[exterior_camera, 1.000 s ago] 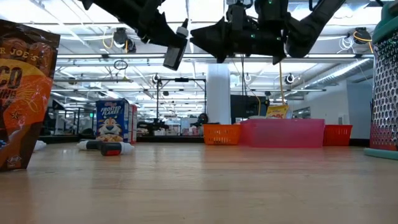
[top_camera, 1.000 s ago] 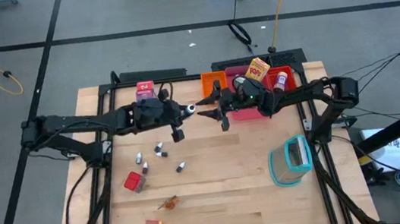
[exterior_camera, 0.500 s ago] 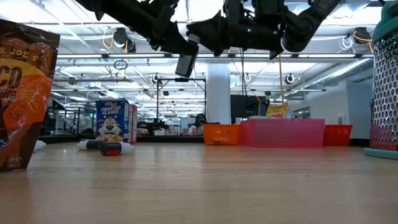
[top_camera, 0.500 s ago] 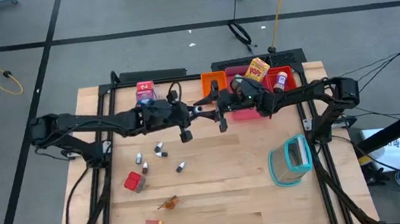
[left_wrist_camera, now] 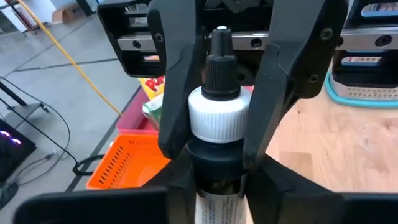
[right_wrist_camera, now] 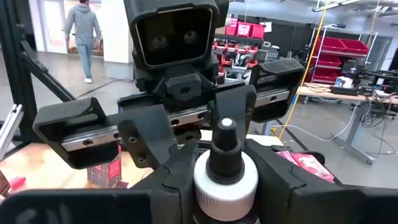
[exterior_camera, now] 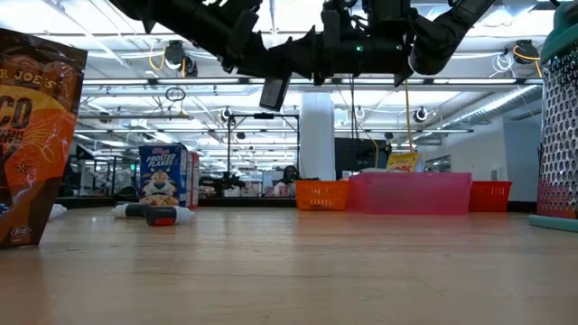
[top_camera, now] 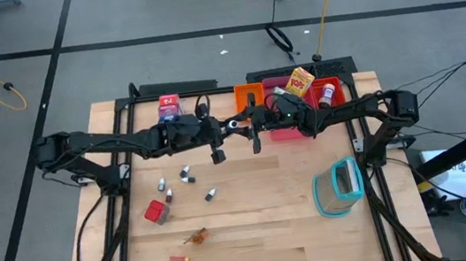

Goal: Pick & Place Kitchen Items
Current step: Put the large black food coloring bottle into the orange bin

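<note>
Both arms meet above the worktop at its 12 o'clock edge, hands facing each other. The left hand is clamped on a small dark-capped bottle, fingers pressed against its body below the white collar. The right hand stands around the same bottle's cap end; its fingers grip it. Loose items lie below: five small bottles near centre-left, a red cube at 8 o'clock, orange-brown bits at 7 o'clock, a yellow carton in the far trays

Bottle — white collar, black cap — black fingers.
</note>
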